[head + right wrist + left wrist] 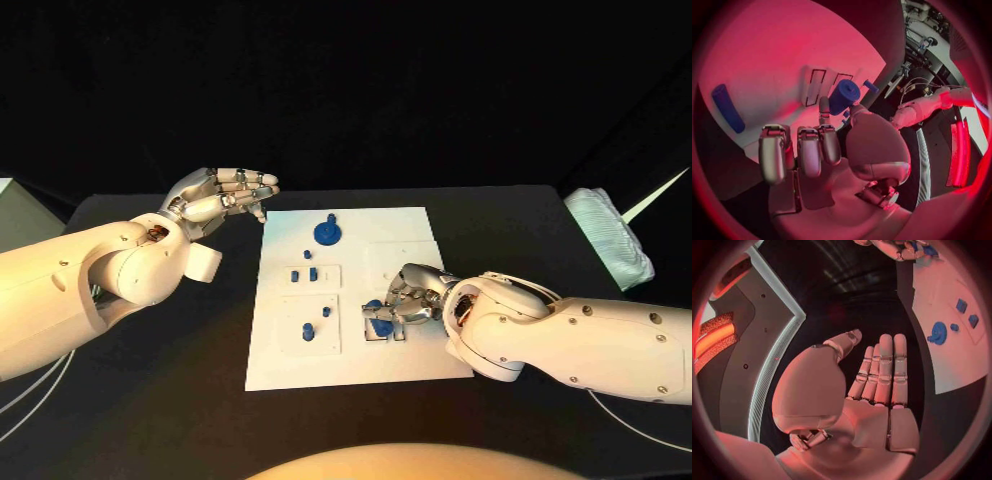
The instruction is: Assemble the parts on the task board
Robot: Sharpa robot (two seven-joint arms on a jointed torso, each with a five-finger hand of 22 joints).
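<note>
A white task board [346, 365] lies flat in the middle of a black table [144, 420]. Small blue parts sit on it: a round blue gear [329, 233] near its far edge, two small pegs [303, 274] in a raised square below that, and another blue piece [307, 331] in a second square nearer the robot.

The right hand [407, 305] hovers over the board's right side, its fingers curled around a blue cylinder [844, 96], which it grasps between thumb and fingertip above the board. A long blue bar [727, 108] lies on the board off to one side of this hand.

The left hand [219, 200] hovers off the board's far left corner, above the dark table, fingers straight and together, holding nothing.

The room behind is black. A crumpled clear plastic bag [606, 235] lies at the table's right edge.
</note>
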